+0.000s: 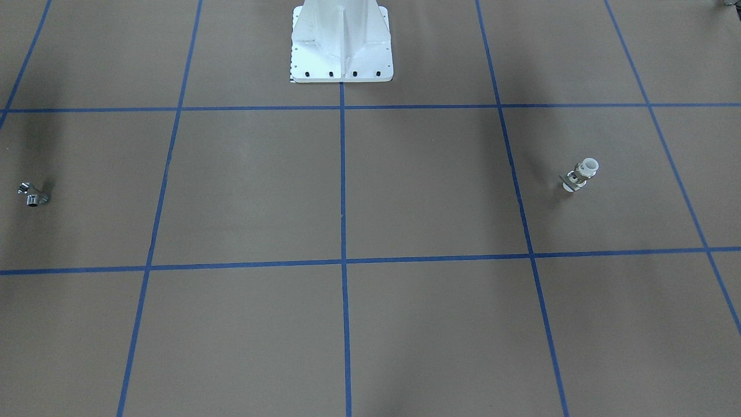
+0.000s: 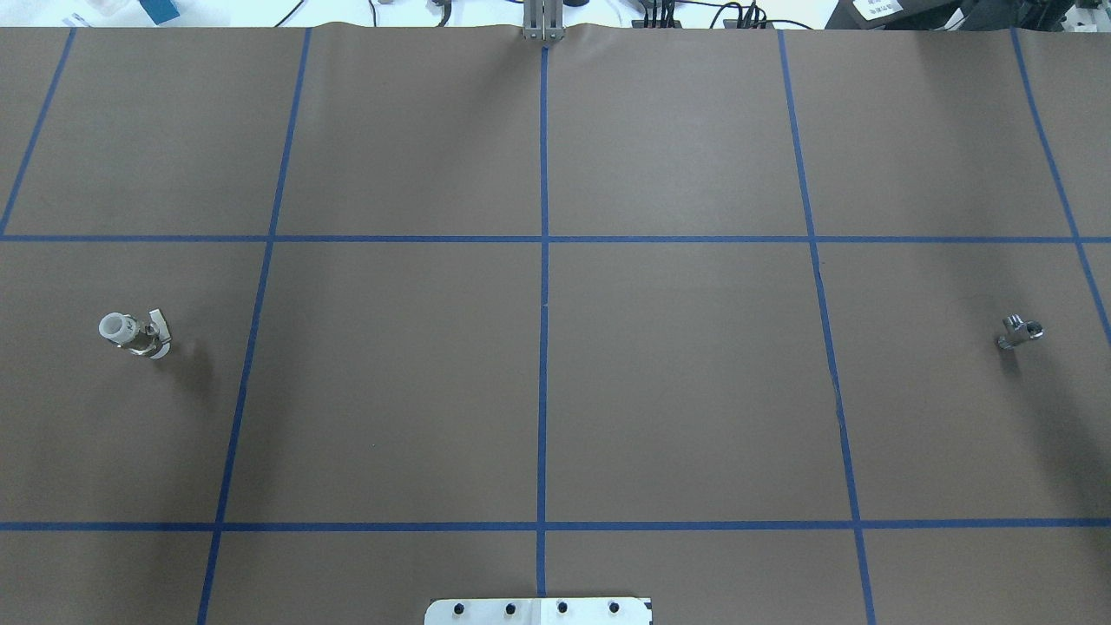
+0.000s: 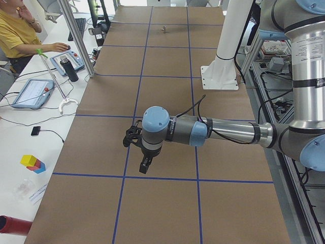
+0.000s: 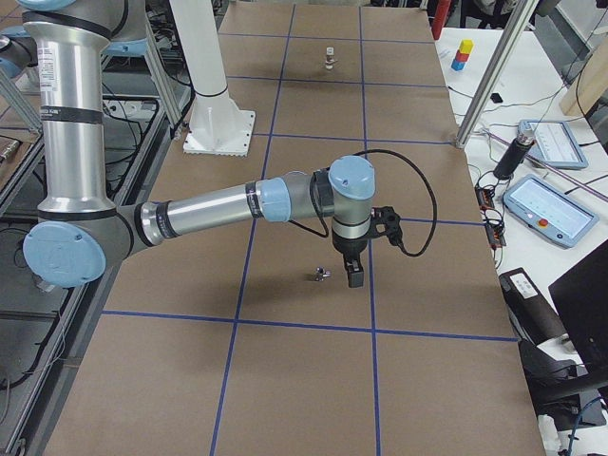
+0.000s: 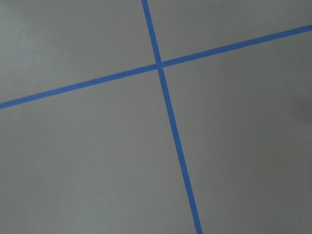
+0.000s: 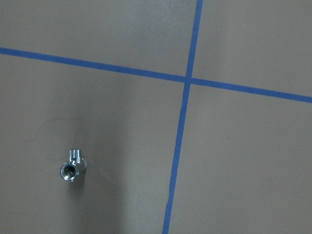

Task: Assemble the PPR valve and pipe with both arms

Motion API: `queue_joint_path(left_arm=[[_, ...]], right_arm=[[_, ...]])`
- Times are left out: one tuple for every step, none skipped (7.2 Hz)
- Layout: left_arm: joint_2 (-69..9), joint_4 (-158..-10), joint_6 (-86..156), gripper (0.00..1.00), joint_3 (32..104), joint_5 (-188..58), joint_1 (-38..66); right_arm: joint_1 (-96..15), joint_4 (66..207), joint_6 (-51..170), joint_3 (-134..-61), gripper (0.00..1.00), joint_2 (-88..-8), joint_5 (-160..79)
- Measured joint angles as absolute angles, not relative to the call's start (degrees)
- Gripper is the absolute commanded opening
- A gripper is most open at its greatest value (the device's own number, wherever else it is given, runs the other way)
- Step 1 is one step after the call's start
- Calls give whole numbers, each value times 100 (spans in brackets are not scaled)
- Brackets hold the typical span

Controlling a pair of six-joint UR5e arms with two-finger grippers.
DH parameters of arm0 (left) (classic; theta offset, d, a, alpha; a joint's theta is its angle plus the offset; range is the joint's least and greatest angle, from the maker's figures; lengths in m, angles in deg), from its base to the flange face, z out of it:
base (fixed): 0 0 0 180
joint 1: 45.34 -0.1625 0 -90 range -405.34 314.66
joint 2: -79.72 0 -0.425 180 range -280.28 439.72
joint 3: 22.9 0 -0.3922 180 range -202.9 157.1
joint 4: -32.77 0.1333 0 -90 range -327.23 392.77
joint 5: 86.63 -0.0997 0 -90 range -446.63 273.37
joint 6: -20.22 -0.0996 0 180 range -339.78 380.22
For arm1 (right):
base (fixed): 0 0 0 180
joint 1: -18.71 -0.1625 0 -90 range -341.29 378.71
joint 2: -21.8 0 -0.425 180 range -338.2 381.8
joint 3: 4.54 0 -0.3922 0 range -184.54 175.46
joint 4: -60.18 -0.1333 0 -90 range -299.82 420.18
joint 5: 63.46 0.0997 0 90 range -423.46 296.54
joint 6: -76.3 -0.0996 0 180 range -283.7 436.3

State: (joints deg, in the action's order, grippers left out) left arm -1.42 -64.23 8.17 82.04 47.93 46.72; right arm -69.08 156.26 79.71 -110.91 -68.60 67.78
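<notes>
The PPR valve (image 1: 580, 175), with white ring ends and a flat lever, stands on the brown table on my left side; it also shows in the overhead view (image 2: 134, 333) and small in the exterior right view (image 4: 329, 57). The chrome pipe (image 1: 35, 195) lies on my right side (image 2: 1018, 332) and shows in the right wrist view (image 6: 73, 166). My right gripper (image 4: 353, 275) hangs just beside the pipe (image 4: 321, 275), above the table. My left gripper (image 3: 144, 163) hangs above the table; the valve is hidden in that view. I cannot tell whether either gripper is open or shut.
The white bolted pedestal (image 1: 341, 46) stands at the robot's edge of the table. Blue tape lines (image 5: 168, 117) grid the brown surface. An operator (image 3: 15, 30), tablets (image 3: 30, 92) and a metal post (image 3: 76, 40) line the far side bench.
</notes>
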Motion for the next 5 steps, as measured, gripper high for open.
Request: queue_joint_path(left_arm=[[-333, -6776, 828, 100, 8056, 4804, 4659], [-627, -7017, 831, 100, 7783, 4932, 4623], [-883, -7181, 836, 100, 7539, 5182, 4572], [-1074, -7372, 965, 100, 7395, 5366, 4527], [-1146, -7749, 1370, 100, 7338, 5434, 4401]], right_arm=[[-6909, 15628, 7975, -11058, 100, -6759, 6780], [-6909, 15627, 7993, -11035, 100, -6700, 6788], [-6909, 15627, 7994, -11016, 100, -6639, 6792], [-6909, 15628, 7985, -11016, 100, -6604, 6791], [-6909, 15626, 7984, -11022, 100, -6590, 6786]])
